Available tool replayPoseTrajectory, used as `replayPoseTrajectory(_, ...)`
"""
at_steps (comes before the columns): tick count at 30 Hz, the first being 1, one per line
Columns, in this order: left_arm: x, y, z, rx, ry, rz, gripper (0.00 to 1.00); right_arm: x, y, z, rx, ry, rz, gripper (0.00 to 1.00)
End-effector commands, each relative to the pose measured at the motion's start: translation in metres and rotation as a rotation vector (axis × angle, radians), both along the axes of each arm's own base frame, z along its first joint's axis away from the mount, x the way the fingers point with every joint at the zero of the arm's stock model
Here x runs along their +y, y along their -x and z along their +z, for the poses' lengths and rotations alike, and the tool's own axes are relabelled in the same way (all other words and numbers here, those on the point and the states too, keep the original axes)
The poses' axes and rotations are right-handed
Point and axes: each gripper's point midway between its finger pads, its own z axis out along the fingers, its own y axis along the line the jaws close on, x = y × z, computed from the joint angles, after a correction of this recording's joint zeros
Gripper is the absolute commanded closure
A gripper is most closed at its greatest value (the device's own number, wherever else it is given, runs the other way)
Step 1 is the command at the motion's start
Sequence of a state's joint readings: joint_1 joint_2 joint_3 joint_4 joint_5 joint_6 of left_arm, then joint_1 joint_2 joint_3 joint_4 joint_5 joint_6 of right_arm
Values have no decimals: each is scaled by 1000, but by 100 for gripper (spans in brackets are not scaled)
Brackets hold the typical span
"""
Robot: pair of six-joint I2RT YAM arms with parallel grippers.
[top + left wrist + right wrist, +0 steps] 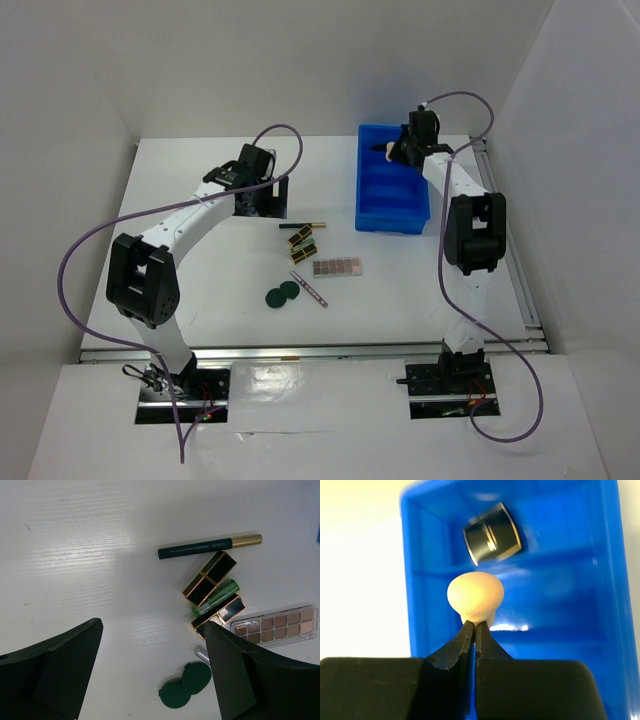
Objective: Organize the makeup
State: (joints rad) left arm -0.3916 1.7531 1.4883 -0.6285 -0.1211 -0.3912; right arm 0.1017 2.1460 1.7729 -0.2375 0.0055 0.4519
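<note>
writing: pencil (200, 548) print — too small to read
right gripper (474, 626): pinching sponge (475, 594) over bin (615, 580), far right
left gripper (152, 625): fingers spread — above table

The left arm's two dark fingers (50, 675) rise from the bottom corners, spread wide apart above the white tabletop (75, 555). A dark-green pencil (200, 548) with a gold cap lies almost level at upper right. Just below it, an upper lipstick tube (210, 578) in black and gold lies on a slant. A green tube (216, 598) lies along its lower side, with a lower lipstick tube (222, 614) beneath that, all three close together. A clear-cased palette (277, 625) of brown and pink shades sits just right of the lower tube. Two dark-green discs (196, 677) overlap near the right finger, with the silver tip of a stick (201, 652) just above them, mostly hidden.
</note>
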Motion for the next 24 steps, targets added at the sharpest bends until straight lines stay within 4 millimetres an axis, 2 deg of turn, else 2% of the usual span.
replayPoseTrajectory(1, -5, -7, 9, -24, 5, -16, 3, 0, -22, 12, -50, -7, 0, 100)
replayPoseTrajectory(2, -5, -7, 9, -24, 5, -16, 3, 0, -25, 13, -56, -8, 0, 100)
replayPoseTrajectory(4, -5, -7, 9, -24, 5, -16, 3, 0, -30, -3, -28, 4, 6, 100)
replayPoseTrajectory(5, -5, -7, 9, -24, 5, -16, 3, 1, -32, -3, -19, 5, 6, 100)
replayPoseTrajectory(6, -4, -5, 6, -15, 1, -16, 3, 1, -32, -16, 2, 7, 6, 100)
replayPoseTrajectory(7, -4, -5, 6, -15, 1, -16, 3, 1, -32, -17, 2, 7, 6, 100)
replayPoseTrajectory(8, -4, -5, 6, -15, 1, -16, 3, 0, -28, -26, 24, 9, 6, 100)
replayPoseTrajectory(12, -3, -3, 2, -5, -3, -16, 3, -1, -15, -34, 46, 3, 1, 100)
replayPoseTrajectory(14, -3, -2, 6, -14, 1, -16, 3, 6, -4, -44, 75, 0, 19, 100)
replayPoseTrajectory(15, -3, -2, 6, -14, 1, -16, 3, 5, -1, -39, 71, -1, 19, 100)
replayPoseTrajectory(19, -2, 0, 2, -5, -3, -16, 3, 4, 18, -41, 87, -6, 13, 100)
replayPoseTrajectory(21, -2, 0, 7, -15, 1, -16, 3, 8, 29, -47, 109, -11, 16, 100)
replayPoseTrajectory(22, -2, 0, 10, -24, 5, -16, 3, 8, 31, -39, 99, -12, 16, 100)
replayPoseTrajectory(24, -1, 3, 7, -14, 1, -16, 3, 6, 36, -38, 101, -6, 9, 100)
